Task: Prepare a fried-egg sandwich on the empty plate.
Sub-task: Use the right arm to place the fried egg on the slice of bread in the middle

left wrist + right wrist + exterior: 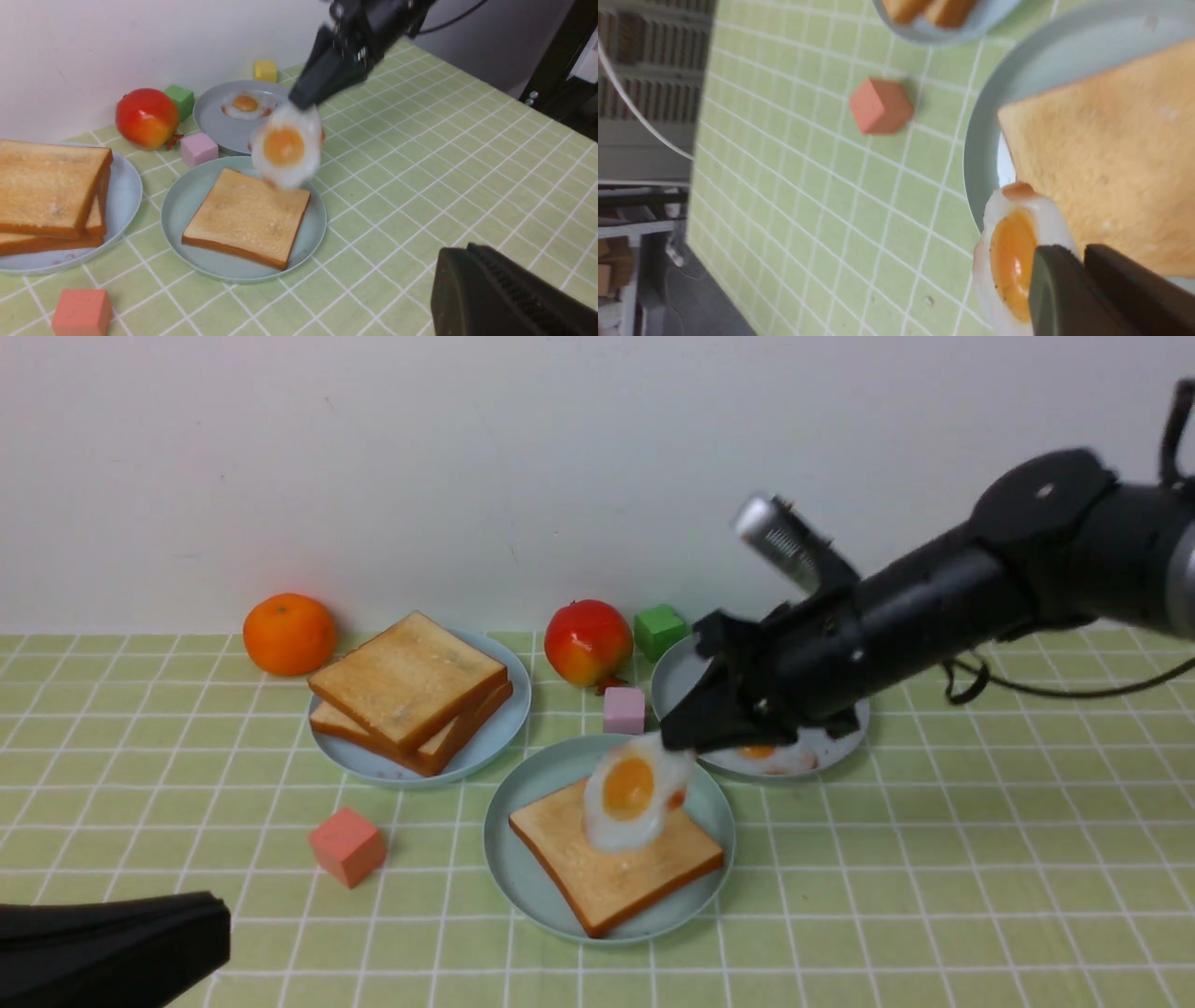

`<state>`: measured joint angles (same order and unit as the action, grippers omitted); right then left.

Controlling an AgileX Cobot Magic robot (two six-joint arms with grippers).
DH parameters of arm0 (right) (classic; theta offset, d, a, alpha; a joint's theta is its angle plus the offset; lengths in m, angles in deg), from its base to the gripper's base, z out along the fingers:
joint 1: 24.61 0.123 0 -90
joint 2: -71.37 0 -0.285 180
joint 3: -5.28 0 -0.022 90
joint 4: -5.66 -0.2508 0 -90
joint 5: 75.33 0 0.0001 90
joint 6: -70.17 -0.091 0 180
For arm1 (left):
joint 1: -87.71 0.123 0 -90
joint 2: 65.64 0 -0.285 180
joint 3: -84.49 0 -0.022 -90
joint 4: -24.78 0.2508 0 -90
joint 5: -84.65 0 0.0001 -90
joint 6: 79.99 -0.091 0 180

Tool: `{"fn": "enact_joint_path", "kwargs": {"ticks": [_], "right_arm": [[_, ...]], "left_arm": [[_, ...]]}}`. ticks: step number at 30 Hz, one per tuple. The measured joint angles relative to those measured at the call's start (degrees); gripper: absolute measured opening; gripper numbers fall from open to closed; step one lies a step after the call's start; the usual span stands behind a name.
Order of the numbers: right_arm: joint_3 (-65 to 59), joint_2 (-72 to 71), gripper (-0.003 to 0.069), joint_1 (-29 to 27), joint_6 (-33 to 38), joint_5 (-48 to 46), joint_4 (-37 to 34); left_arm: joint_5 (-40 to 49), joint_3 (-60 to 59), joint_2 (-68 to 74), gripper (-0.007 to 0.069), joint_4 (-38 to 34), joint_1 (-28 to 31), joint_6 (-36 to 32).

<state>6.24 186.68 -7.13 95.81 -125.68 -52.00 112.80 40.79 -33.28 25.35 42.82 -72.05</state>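
Front view: three plates (485,747) (523,793) (677,686), three toast slices (411,677) (329,719) (607,873), two eggs (627,793) (780,763); right end effector (674,739) grips a glossy white, orange-yolked fried egg; left end effector (210,938) clenched.

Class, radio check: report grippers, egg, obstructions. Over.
Right gripper shut on fried egg, above toast on mint plate. Left gripper shut, aside. Nothing blocking.

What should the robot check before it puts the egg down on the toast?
1. Right claw pinches the fried egg by its edge: ok.
2. Egg hangs over the toast slice: ok.
3. Toast lies flat on the mint-green plate: ok.
4. Egg level for laying down: not ok, it dangles on edge.
5. Egg touching the toast: cannot tell.
6. Left claw away from the plate: ok.
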Motion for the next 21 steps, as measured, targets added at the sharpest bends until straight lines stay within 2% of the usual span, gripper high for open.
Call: {"fn": "enact_joint_path", "kwargs": {"ticks": [2, 5, 11, 17, 21], "right_arm": [[-3.4, 0.2, 0.0065, 2.9, 1.6, 6.5, -1.3], [-4.2, 0.7, 0.0065, 3.6, 2.5, 10.8, -4.0], [-4.2, 2.9, 0.0065, 3.6, 2.6, 13.6, -8.8], [-4.2, 6.2, 0.0071, 3.6, 1.6, 14.8, -9.3], [-4.2, 6.6, 0.0131, 3.6, 0.4, 15.5, -7.3]], "left_arm": [[0.0, 0.0, 0.0, -0.0010, 0.6, 0.0, 0.0], [0.0, 0.0, 0.0, -0.0008, 0.6, 0.0, 0.0], [0.5, 0.0, 0.0, -0.0004, 0.8, 0.0, 0.0], [0.6, 0.0, 0.0, 0.0001, 0.9, 0.0, 0.0], [1.2, 0.0, 0.0, 0.0003, 0.9, 0.0, 0.0]]}}
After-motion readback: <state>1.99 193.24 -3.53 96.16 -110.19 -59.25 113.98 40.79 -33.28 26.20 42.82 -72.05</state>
